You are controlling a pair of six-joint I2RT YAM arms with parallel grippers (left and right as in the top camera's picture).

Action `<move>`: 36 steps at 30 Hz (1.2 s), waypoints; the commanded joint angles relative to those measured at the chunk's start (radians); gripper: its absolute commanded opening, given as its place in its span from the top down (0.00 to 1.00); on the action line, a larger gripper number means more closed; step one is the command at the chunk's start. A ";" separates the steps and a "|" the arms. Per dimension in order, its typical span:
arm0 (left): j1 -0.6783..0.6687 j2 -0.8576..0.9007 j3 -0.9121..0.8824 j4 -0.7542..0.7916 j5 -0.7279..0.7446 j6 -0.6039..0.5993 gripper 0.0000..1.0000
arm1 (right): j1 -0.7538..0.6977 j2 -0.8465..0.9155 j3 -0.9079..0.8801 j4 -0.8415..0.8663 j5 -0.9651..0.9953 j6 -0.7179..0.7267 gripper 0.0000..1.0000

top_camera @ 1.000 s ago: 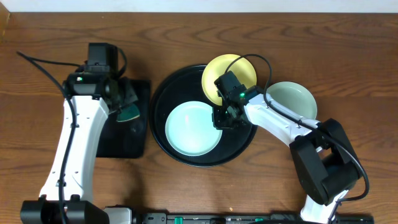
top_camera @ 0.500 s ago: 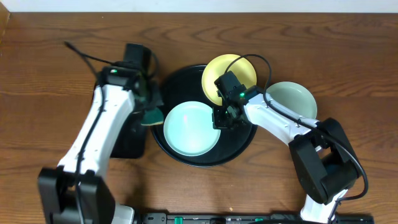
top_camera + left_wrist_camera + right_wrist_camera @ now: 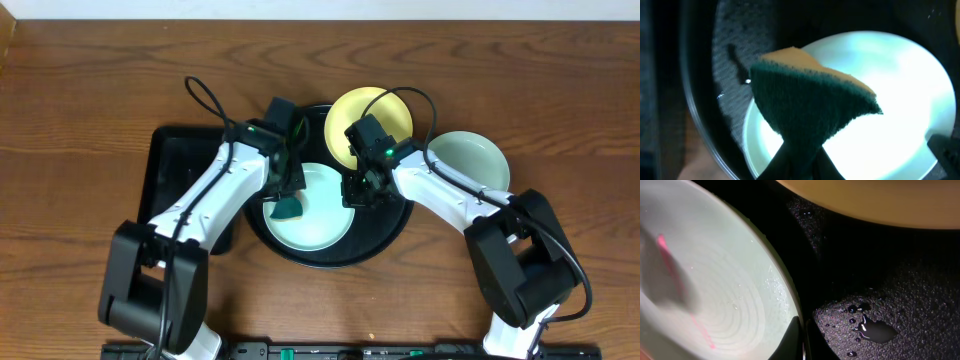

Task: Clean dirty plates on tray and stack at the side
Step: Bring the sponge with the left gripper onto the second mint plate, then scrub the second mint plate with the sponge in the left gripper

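Observation:
A pale mint-green plate (image 3: 312, 206) lies in the large round black tray (image 3: 385, 232). My left gripper (image 3: 287, 196) is shut on a green and tan sponge (image 3: 812, 107) and holds it over this plate (image 3: 900, 95). My right gripper (image 3: 357, 192) is shut on the plate's right rim (image 3: 790, 287); red smears show inside the plate. A pale yellow plate (image 3: 372, 117) rests on the tray's far rim. A second mint-green plate (image 3: 470, 160) sits on the table right of the tray.
A smaller black rectangular tray (image 3: 175, 180) lies left of the round tray. Water drops (image 3: 872, 330) sit on the round tray's floor. The table is brown wood (image 3: 80, 120).
My left arm has swung right from the rectangular tray, carrying the sponge over the mint-green plate in the round tray. The right arm has not moved.

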 commanded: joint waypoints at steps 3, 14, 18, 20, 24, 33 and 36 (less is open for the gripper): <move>-0.002 0.065 -0.025 0.023 0.008 -0.048 0.92 | -0.005 0.015 0.016 0.002 -0.009 0.004 0.99; -0.035 0.180 -0.025 0.058 0.310 0.137 0.93 | -0.005 0.015 0.016 0.003 -0.009 0.005 0.99; -0.038 0.178 -0.025 0.071 0.503 0.307 0.92 | -0.005 0.015 0.016 0.003 -0.009 0.005 0.99; -0.038 0.178 -0.025 0.068 0.534 0.332 0.93 | -0.005 0.015 0.016 0.004 -0.009 0.005 0.99; -0.037 0.178 -0.025 0.068 0.533 0.338 0.93 | -0.005 0.015 0.016 0.005 -0.009 0.005 0.99; -0.034 0.156 -0.011 0.066 -0.032 -0.045 0.93 | -0.005 0.015 0.016 0.003 -0.009 0.005 0.99; -0.034 0.137 -0.001 0.068 -0.168 -0.066 0.93 | -0.005 0.015 0.016 0.003 -0.009 0.005 0.99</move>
